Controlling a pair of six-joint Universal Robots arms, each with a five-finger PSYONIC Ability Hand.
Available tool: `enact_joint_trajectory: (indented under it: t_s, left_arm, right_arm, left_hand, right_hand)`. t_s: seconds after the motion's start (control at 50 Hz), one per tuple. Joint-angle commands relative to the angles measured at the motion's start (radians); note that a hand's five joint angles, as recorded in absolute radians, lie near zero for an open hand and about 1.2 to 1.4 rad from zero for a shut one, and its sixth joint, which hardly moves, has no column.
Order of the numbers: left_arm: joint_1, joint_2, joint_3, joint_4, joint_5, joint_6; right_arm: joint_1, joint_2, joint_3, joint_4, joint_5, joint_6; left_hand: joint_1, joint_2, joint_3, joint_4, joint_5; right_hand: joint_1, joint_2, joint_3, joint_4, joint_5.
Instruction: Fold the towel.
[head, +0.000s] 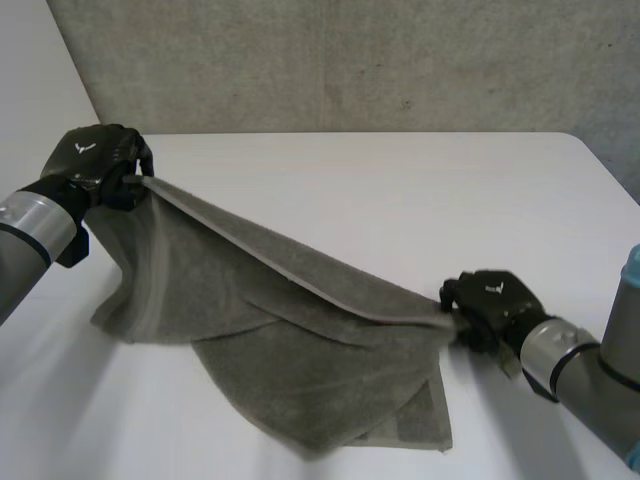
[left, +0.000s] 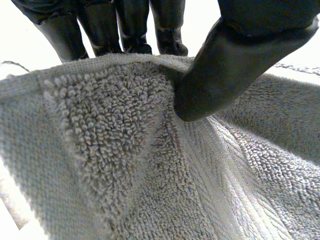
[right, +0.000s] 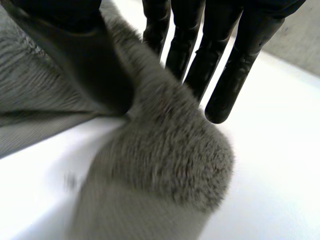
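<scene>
A grey towel (head: 300, 340) hangs stretched between my two hands above the white table (head: 400, 190), its lower part lying crumpled on the tabletop. My left hand (head: 100, 160) holds one corner raised at the far left. In the left wrist view its thumb (left: 225, 75) presses the towel's hem (left: 125, 165) against the fingers (left: 100, 30). My right hand (head: 495, 300) is low near the front right, at the other end of the taut edge. There the towel's corner (right: 170, 155) runs between the thumb (right: 85, 55) and the fingers (right: 235, 65), which pinch it.
Bare white tabletop lies behind the towel and to its right. A grey wall (head: 350, 60) stands along the table's far edge. The table's right edge (head: 610, 180) is close to my right arm.
</scene>
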Motion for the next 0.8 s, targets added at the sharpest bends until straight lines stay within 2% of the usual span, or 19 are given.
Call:
enact_joint_trajectory:
  t_s: [0.02,0.14,0.16,0.18,0.2,0.22,0.26,0.28,0.32,0.34,0.38,0.48,0.56,0.6,0.68,0.72,0.74,0.76,0.8]
  left_arm:
    - [0.004,-0.017,0.069,0.015,0.004,0.003]
    - [-0.011,-0.114,0.197,0.050,-0.004,0.009]
    - [-0.019,-0.147,0.270,0.057,-0.007,0.012]
    - [-0.026,-0.181,0.351,0.059,-0.008,0.010]
    - [-0.027,-0.181,0.352,0.059,-0.008,0.010]
    - [-0.034,-0.213,0.441,0.062,-0.011,0.007]
    - [-0.042,-0.247,0.537,0.064,-0.024,0.007]
    - [-0.048,-0.276,0.634,0.065,-0.051,0.004]
    - [-0.057,-0.298,0.728,0.070,-0.088,0.003]
    - [-0.063,-0.310,0.805,0.086,-0.128,-0.002]
    - [-0.065,-0.315,0.866,0.112,-0.166,-0.006]
    - [-0.062,-0.307,0.907,0.212,-0.228,-0.058]
    - [-0.053,-0.304,0.815,0.223,-0.220,-0.112]
    - [-0.051,-0.303,0.741,0.222,-0.209,-0.117]
    - [-0.048,-0.287,0.562,0.232,-0.151,-0.112]
    - [-0.040,-0.286,0.394,0.246,-0.056,-0.105]
    - [-0.040,-0.286,0.393,0.246,-0.056,-0.105]
    - [-0.034,-0.286,0.317,0.260,-0.007,-0.100]
    - [-0.028,-0.286,0.246,0.272,0.033,-0.094]
  right_arm:
    - [0.005,-0.015,-0.171,0.027,-0.011,0.000]
    - [0.033,0.026,-0.510,0.135,-0.062,-0.011]
    - [0.048,0.070,-0.630,0.154,-0.088,-0.016]
    - [0.048,0.071,-0.631,0.154,-0.088,-0.016]
    - [0.066,0.121,-0.766,0.165,-0.099,-0.022]
    - [0.067,0.121,-0.767,0.165,-0.099,-0.022]
    - [0.117,0.224,-1.063,0.171,-0.099,-0.026]
    - [0.117,0.224,-1.065,0.171,-0.099,-0.026]
    - [0.134,0.320,-1.340,0.169,-0.070,-0.023]
    - [0.134,0.321,-1.341,0.169,-0.070,-0.023]
    - [0.136,0.394,-1.556,0.163,-0.047,-0.020]
    - [0.139,0.485,-1.747,0.171,-0.053,-0.017]
    - [0.145,0.500,-1.726,0.220,-0.065,-0.019]
    - [0.145,0.505,-1.630,0.313,-0.092,-0.038]
    - [0.146,0.503,-1.500,0.370,-0.122,-0.089]
    - [0.143,0.497,-1.422,0.387,-0.131,-0.131]
    - [0.136,0.494,-1.346,0.393,-0.139,-0.170]
    - [0.133,0.486,-1.265,0.392,-0.140,-0.208]
    - [0.131,0.480,-1.188,0.392,-0.136,-0.242]
  left_hand:
    - [0.143,0.054,0.055,0.037,0.127]
    - [0.143,0.054,0.055,0.037,0.127]
    - [0.143,0.054,0.055,0.037,0.127]
    - [0.143,0.054,0.055,0.037,0.127]
    - [0.143,0.054,0.055,0.037,0.127]
    - [0.143,0.054,0.055,0.037,0.127]
    - [0.143,0.054,0.055,0.037,0.127]
    - [0.143,0.054,0.055,0.037,0.127]
    - [0.143,0.054,0.055,0.037,0.127]
    - [0.143,0.054,0.055,0.037,0.127]
    - [0.143,0.054,0.055,0.037,0.127]
    - [0.143,0.054,0.055,0.037,0.127]
    - [0.143,0.054,0.055,0.037,0.127]
    - [0.143,0.054,0.055,0.037,0.127]
    - [0.143,0.054,0.055,0.037,0.127]
    - [0.143,0.054,0.055,0.037,0.127]
    - [0.143,0.054,0.055,0.037,0.127]
    - [0.143,0.054,0.055,0.037,0.127]
    - [0.143,0.054,0.055,0.037,0.127]
  right_hand:
    - [0.300,0.299,0.310,0.302,0.299]
    - [0.300,0.299,0.310,0.302,0.299]
    - [0.300,0.299,0.310,0.302,0.299]
    - [0.300,0.299,0.310,0.302,0.299]
    - [0.300,0.299,0.310,0.302,0.299]
    - [0.300,0.299,0.310,0.302,0.299]
    - [0.300,0.299,0.310,0.302,0.299]
    - [0.300,0.299,0.310,0.302,0.299]
    - [0.300,0.299,0.310,0.302,0.299]
    - [0.300,0.299,0.310,0.302,0.299]
    - [0.300,0.299,0.310,0.302,0.299]
    - [0.300,0.299,0.310,0.302,0.299]
    - [0.300,0.299,0.310,0.302,0.299]
    - [0.300,0.299,0.310,0.302,0.299]
    - [0.300,0.299,0.310,0.302,0.299]
    - [0.181,0.179,0.190,0.183,0.179]
    - [-0.064,-0.065,-0.054,-0.061,-0.065]
    - [-0.281,-0.282,-0.271,-0.279,-0.282]
    - [-0.388,-0.389,-0.378,-0.386,-0.389]
